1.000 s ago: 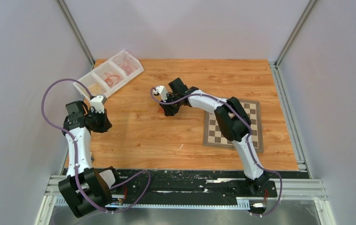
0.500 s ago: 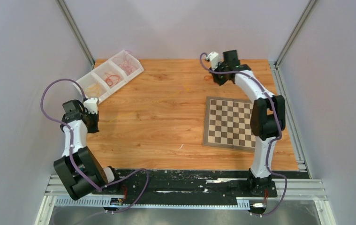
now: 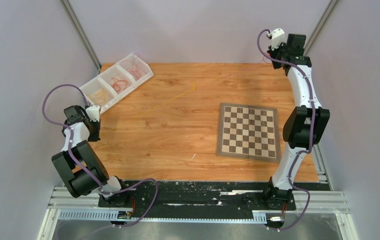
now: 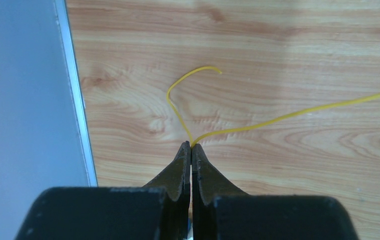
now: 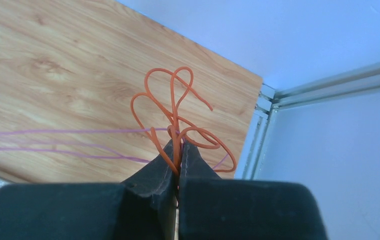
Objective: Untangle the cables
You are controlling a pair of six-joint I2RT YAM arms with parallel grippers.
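Thin yellow wire strand [image 4: 288, 115]: one end pinched at the tips of the L gripper [image 4: 191, 146], fingers clenched tight on it. A short tail hooks up toward 12 o'clock and the long run goes off to 3 o'clock over the light wooden tabletop [image 3: 177, 145]. From the top cam the strand shows as a faint slanted line across the board's centre, ending approx 12 o'clock of mid-table.

Bunch of thin orange wire loops [image 5: 175, 107]: grasped by the R gripper [image 5: 177, 150], fingers clamped shut on the stems, loops fanning out above the tips. Two very thin purple strands [image 5: 52, 132] run from the bunch toward 9 o'clock; can't tell if they're in the grip too. R arm is stretched up at the table's 1 o'clock corner; L arm is at 9 o'clock by the wall.

White plastic three-compartment tray [image 3: 90, 90] at 10 o'clock, w/ more thin strands in each bin. Brown-and-cream chessboard mat [image 3: 248, 131] flat at 3 o'clock.
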